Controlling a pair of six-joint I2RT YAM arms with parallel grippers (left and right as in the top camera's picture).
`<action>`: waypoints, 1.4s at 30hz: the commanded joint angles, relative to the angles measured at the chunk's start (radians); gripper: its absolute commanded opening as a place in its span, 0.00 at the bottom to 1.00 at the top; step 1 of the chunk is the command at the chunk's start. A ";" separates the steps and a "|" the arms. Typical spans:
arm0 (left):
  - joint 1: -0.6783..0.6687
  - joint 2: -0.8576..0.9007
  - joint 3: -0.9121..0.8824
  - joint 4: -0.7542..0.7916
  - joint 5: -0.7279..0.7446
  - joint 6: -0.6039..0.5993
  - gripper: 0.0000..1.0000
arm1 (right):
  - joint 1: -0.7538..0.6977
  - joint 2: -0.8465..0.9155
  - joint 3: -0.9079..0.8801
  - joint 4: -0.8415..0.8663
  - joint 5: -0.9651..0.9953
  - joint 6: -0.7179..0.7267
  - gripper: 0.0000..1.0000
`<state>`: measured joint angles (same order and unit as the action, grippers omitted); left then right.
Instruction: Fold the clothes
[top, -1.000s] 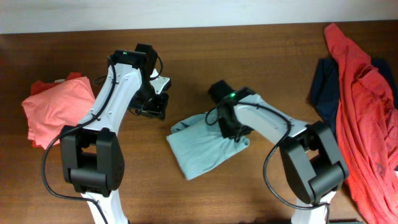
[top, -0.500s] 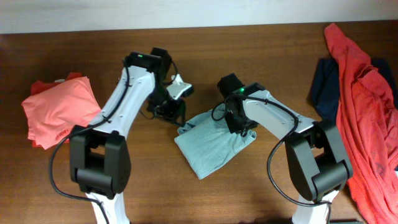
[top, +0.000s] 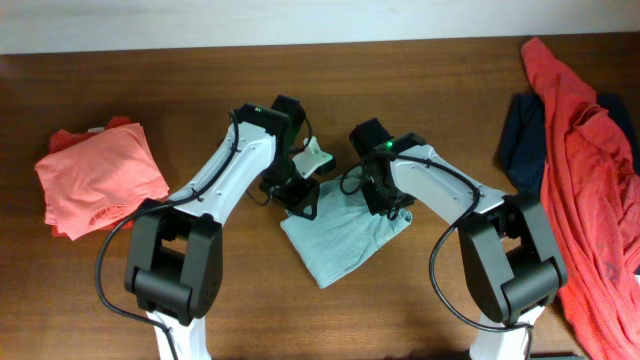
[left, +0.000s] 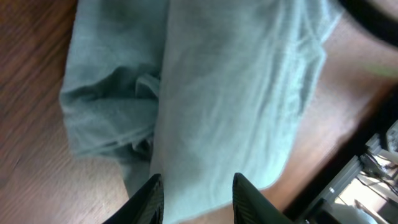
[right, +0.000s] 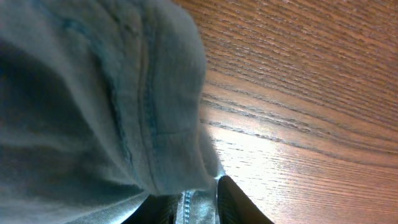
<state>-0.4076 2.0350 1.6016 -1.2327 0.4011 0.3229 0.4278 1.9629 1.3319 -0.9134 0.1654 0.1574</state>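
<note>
Your grey tee (top: 345, 238) lies folded into a rough rectangle at the middle of the bench (top: 430, 95), set at a slant, with both arms meeting over its far edge.

Your right gripper (right: 193, 202) is clenched on the tee: in the right wrist view a seamed fold is pinched between the jaws and the cloth bunches up in front of the camera, with bare bench beside it. From overhead, this gripper sits on the tee's far right corner.

Your left gripper (left: 198, 186) is at the tee's far left corner. Its jaws stand released, both fingers (left: 151, 200) apart with flat cloth showing between them. You cannot tell from these views whether they touch the fabric. A rumpled fold sits to the left of that smooth panel.

A folded coral tee (top: 95, 180) rests at the bench's left end. At the right end, a loose coral tee (top: 585, 170) lies over a navy piece (top: 520, 140).
</note>
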 joint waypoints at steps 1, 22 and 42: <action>-0.006 -0.021 -0.063 0.068 0.012 0.017 0.36 | -0.004 0.009 -0.003 -0.002 0.026 0.003 0.26; -0.006 -0.021 -0.295 0.233 -0.166 -0.276 0.28 | -0.004 0.009 -0.003 0.000 0.031 -0.006 0.27; -0.011 -0.200 -0.289 0.159 -0.194 -0.401 0.25 | -0.005 -0.062 0.099 0.043 0.030 -0.073 0.27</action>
<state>-0.4133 1.9640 1.3159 -1.0836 0.2493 -0.0654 0.4278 1.9629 1.3533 -0.8505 0.1757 0.0666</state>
